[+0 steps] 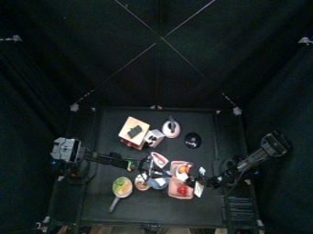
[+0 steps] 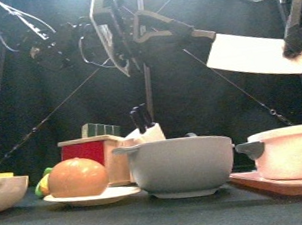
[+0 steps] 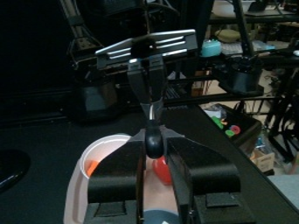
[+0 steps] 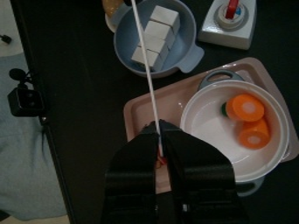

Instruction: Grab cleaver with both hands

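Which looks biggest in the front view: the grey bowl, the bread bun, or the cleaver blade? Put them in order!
1. Grey bowl, the biggest.
2. Cleaver blade, held up high farther back, so it may really be bigger than it looks.
3. Bread bun, the smallest, sitting on a plate beside the bowl.

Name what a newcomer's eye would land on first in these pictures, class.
The cleaver hangs in the air above the dishes, its broad pale blade held between the left gripper and the right gripper. Below it stand a grey bowl and a white pot on a pink tray.
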Controlling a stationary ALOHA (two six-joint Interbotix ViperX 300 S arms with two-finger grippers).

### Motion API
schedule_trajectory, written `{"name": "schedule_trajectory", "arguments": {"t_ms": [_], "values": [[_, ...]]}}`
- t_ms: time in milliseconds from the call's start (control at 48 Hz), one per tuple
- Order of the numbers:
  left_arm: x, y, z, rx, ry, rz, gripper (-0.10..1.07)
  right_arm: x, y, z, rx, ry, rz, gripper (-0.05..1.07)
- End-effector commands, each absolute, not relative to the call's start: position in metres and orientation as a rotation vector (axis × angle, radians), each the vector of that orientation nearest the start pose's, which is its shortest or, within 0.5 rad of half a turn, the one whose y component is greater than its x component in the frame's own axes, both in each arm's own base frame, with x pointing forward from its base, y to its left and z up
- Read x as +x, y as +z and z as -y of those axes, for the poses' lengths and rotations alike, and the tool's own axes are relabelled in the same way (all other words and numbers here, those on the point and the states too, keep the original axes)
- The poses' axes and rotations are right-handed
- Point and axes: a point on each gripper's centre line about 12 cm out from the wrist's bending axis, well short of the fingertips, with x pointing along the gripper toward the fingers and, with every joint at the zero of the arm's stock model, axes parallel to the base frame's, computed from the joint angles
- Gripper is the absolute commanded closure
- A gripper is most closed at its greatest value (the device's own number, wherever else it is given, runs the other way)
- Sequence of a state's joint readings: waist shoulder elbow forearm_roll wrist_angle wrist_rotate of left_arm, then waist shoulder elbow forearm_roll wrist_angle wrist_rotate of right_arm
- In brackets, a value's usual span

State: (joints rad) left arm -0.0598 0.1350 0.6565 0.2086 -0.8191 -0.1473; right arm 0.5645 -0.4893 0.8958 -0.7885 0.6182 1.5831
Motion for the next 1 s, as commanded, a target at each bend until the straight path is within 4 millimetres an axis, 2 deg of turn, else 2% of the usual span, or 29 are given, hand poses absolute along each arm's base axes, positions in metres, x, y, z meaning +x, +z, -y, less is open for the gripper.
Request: {"name": "schedule_trajectory", "arguments": {"t_ms": [0, 104, 438, 979], "values": [[0.429, 0.211, 0.045, -0.006, -0.215, 0.042, 0.43, 0.240, 0.226, -0.101, 0.464, -0.191, -0.742, 0.70], [0.430, 0.202, 0.051, -0.007, -0.229, 0.021, 0.43, 0.238, 0.225, -0.104, 0.463, -0.178, -0.750, 0.75], [0.430, 0.171, 0.070, -0.006, -0.271, -0.058, 0.43, 0.233, 0.211, -0.103, 0.472, -0.198, -0.795, 0.75], [0.428, 0.158, 0.076, 0.005, -0.281, -0.132, 0.43, 0.229, 0.203, -0.101, 0.476, -0.201, -0.813, 0.75]]}}
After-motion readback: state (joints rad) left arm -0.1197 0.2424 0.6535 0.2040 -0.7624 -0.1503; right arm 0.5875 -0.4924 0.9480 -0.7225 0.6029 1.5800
